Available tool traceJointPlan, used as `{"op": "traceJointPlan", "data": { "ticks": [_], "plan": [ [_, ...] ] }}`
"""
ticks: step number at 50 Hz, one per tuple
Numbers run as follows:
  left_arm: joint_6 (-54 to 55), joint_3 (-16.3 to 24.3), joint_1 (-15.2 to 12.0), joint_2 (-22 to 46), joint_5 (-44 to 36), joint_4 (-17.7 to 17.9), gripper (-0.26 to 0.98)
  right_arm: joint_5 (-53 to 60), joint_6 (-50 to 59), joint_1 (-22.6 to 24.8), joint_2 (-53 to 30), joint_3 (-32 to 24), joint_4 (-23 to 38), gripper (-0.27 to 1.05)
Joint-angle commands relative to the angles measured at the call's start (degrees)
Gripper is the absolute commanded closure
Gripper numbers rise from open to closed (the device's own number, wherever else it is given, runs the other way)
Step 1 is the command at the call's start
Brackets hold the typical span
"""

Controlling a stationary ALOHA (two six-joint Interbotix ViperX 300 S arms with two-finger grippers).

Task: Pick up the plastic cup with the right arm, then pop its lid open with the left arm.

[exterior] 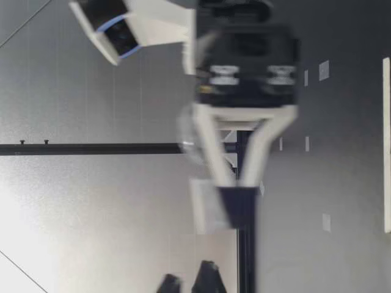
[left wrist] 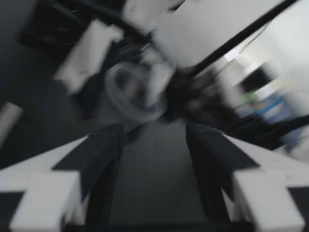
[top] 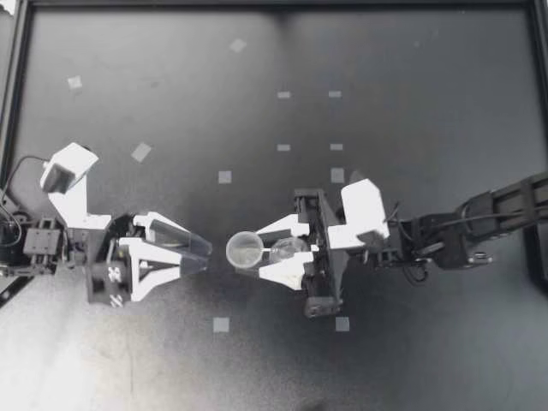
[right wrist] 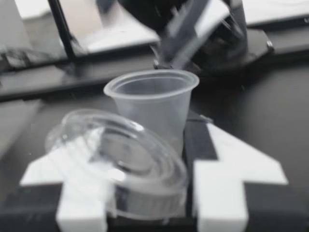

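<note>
Cup [top: 245,250]: small and clear, upright with its mouth up. It is held at the tips of the right gripper [top: 259,253], near the table's middle and just ahead of the left gripper [top: 207,255]. I cannot tell whether its base rests on the table.
Table [top: 411,86]: dark and matte. The two arms come in from opposite sides and face each other tip to tip across it.
Right gripper: reaches in from the right with its fingers clamped on the cup's lower wall from two sides. That low hold seems to leave the rim free and keep the cup level, mouth up.
Left gripper: comes in from the left and points at the cup, close to it but apart. Its fingers are spread with nothing between them. Its wrist view shows a bare gap, with the cup [left wrist: 135,92] blurred straight ahead, so it looks lined up on the cup.
Lid [top: 288,249]: clear and round, tilted, behind the cup toward the right gripper's palm. In the right wrist view the lid [right wrist: 116,164] leans over one finger and against the cup [right wrist: 152,108], which seem to prop it there. I cannot tell whether the fingers pinch it.
Tape marks [top: 221,324]: small pale squares scattered over the table, none touching a gripper.
</note>
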State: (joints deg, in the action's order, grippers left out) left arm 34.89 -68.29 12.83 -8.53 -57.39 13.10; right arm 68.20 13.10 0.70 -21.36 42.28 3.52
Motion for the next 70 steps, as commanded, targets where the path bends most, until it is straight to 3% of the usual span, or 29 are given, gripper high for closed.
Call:
{"op": "traceJointPlan", "data": {
  "ticks": [1, 6, 14, 70],
  "plan": [
    [-10.37, 0.53, -0.18, -1.41, 1.67, 1.85, 0.21, 0.18, 2.02, -0.18, 3.69, 0.0, 0.26, 0.56],
    [-25.31, 0.88, -0.26, -1.49, 3.16, 3.87, 0.21, 0.26, 4.22, -0.09, 4.57, 0.53, 0.79, 0.56],
    [-36.3, 1.23, -0.18, -1.49, 3.6, 7.21, 0.21, -0.26, 4.31, 0.35, 3.87, 0.53, 1.67, 0.56],
    [-37.44, 1.49, -0.26, -1.93, 3.78, 7.21, 0.21, -2.55, 3.78, 0.7, 3.43, 0.18, 1.67, 0.56]
  ]
}}
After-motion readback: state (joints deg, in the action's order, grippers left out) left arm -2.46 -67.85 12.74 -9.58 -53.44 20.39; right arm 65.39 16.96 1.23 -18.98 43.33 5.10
